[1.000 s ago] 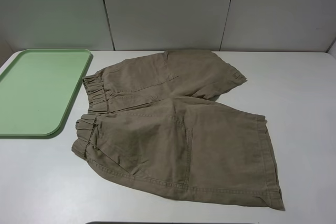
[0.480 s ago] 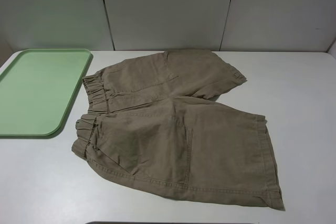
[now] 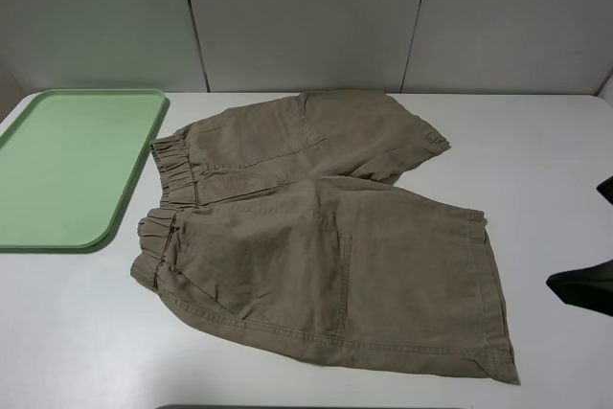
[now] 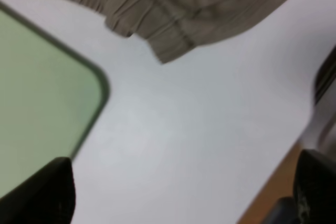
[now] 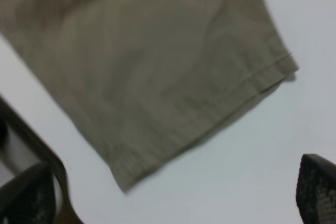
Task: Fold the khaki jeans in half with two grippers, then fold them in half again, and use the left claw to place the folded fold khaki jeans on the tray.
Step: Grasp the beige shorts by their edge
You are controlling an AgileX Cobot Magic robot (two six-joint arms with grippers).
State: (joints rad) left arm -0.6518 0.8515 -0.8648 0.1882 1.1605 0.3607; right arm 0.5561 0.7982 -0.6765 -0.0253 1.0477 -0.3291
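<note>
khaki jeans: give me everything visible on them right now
The khaki jeans are tan shorts of woven, cotton-looking cloth, lying unfolded and flat on the white table. The gathered elastic waistband faces the green tray, close beside its rim; whether they touch cannot be told. Both legs point away from the tray and splay apart. A patch pocket shows on the near leg, with stitched hems at the leg ends. Nothing else touches them.

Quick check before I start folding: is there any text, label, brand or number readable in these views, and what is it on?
None readable. No print, tag or number shows on the khaki jeans, the tray or the table. Both wrist views are blurred, and nothing like lettering appears in them.
</note>
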